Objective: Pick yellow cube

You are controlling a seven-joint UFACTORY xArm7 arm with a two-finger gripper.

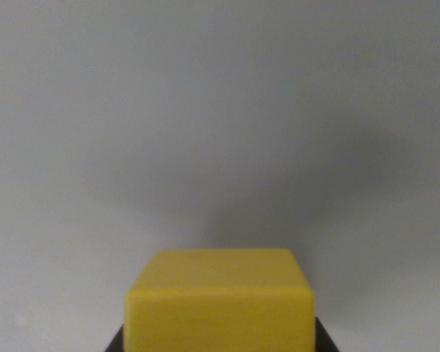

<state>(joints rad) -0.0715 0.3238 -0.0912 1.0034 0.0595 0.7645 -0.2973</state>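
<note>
I count one yellow cube [220, 304] at bottom centre of frame, flat face toward me, no clear long axis — dark gripper bits flank its lower corners; clamped or loose, I can't tell. Grey surface [220, 110] behind.

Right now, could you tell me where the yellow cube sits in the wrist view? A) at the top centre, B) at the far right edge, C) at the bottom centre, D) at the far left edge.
C: the yellow cube fills the bottom centre of the wrist view, cut off by the lower edge, with plain grey surface above it.
</note>
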